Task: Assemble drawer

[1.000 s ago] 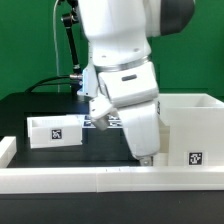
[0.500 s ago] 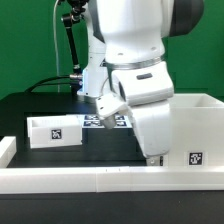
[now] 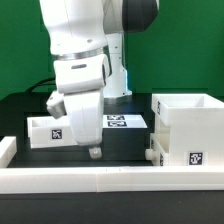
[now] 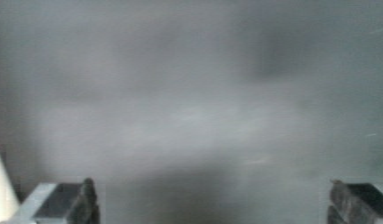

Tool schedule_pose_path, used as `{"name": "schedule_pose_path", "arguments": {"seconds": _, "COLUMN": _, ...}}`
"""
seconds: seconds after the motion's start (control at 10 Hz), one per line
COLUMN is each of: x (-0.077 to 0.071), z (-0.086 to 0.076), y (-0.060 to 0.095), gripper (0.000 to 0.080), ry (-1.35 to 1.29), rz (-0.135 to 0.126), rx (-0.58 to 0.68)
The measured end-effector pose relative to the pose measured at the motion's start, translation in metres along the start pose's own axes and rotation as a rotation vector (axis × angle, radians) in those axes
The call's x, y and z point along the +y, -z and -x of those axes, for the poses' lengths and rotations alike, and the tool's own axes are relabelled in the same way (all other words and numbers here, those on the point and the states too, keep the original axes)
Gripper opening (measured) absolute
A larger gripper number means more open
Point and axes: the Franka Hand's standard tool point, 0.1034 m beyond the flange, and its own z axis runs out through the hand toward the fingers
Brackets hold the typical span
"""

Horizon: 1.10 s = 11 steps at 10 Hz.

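Note:
The drawer's tall white housing (image 3: 186, 130) stands at the exterior view's right, with a tag on its front. A white part with a knob (image 3: 152, 152) sticks out of its left side low down; it looks like one tray set in the housing. The other small tray (image 3: 38, 131) sits on the black table at the left, partly hidden behind my arm. My gripper (image 3: 93, 151) hangs just in front of and right of that tray, close above the table. The wrist view is blurred grey, and my gripper (image 4: 214, 205) there is wide open and empty.
The long low white rim wall (image 3: 110, 178) runs along the front edge. The marker board (image 3: 125, 122) lies flat at the back, between the tray and the housing. A white column (image 3: 60, 60) rises behind the arm.
My arm has swung from beside the housing to the exterior view's left and now hangs by the left tray. The housing's left side has come into view.

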Motion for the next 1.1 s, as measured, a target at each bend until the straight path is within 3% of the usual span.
{"name": "schedule_pose_path", "arguments": {"seconds": 0.3, "x": -0.045, "z": 0.020, "y": 0.019, "gripper": 0.0649, "ry": -0.038, "rz": 0.026, "rx": -0.028}}
{"name": "schedule_pose_path", "arguments": {"seconds": 0.4, "x": -0.066, "z": 0.025, "y": 0.023, "gripper": 0.0649, "ry": -0.053, "rz": 0.014, "rx": -0.036}}
{"name": "schedule_pose_path", "arguments": {"seconds": 0.9, "x": -0.070, "z": 0.026, "y": 0.022, "gripper": 0.0649, "ry": -0.216, "rz": 0.007, "rx": -0.035}}
{"name": "schedule_pose_path", "arguments": {"seconds": 1.1, "x": -0.070, "z": 0.027, "y": 0.023, "gripper": 0.0649, "ry": -0.386, "rz": 0.021, "rx": -0.031}}
